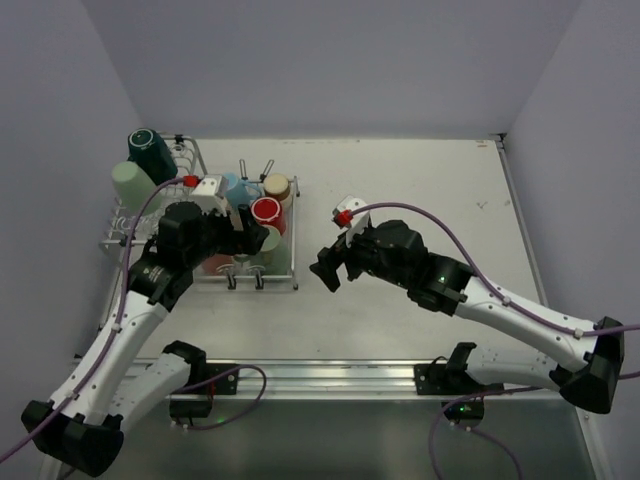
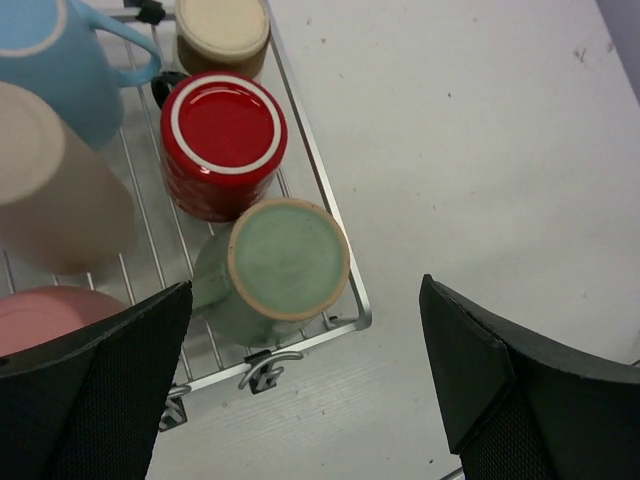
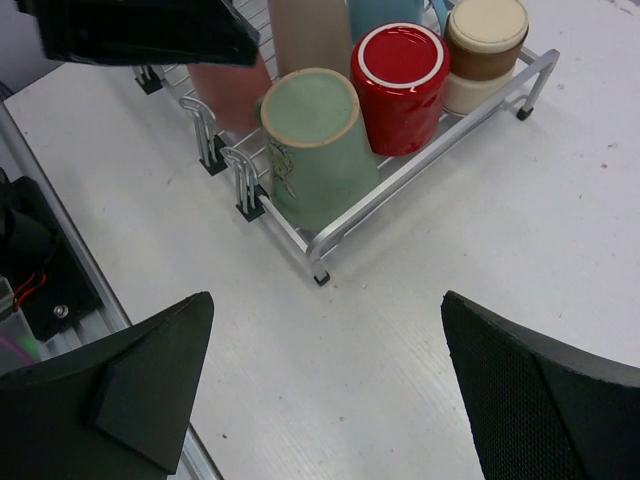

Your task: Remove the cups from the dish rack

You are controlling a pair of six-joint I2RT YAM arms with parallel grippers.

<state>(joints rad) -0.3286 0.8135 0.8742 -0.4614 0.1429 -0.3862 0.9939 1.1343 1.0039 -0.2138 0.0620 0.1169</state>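
Observation:
The silver wire dish rack (image 1: pixel 296 240) stands at the table's left and holds several upside-down cups. On its flat tray are a pale green cup (image 2: pixel 287 258), a red cup (image 2: pixel 222 135), a beige cup (image 2: pixel 222 28), a light blue mug (image 2: pixel 55 50), a tan tumbler (image 2: pixel 50 195) and a pink cup (image 2: pixel 45 318). A teal cup (image 1: pixel 150 150) and another pale green cup (image 1: pixel 132 185) sit in the taller section. My left gripper (image 2: pixel 306 325) is open and empty, above the tray's near right corner by the pale green cup. My right gripper (image 3: pixel 328 300) is open and empty over bare table, right of the rack (image 3: pixel 430 155).
The left gripper's black finger (image 3: pixel 140 30) shows over the rack in the right wrist view. A metal rail (image 1: pixel 330 375) runs along the table's near edge. Grey walls close in the table on three sides.

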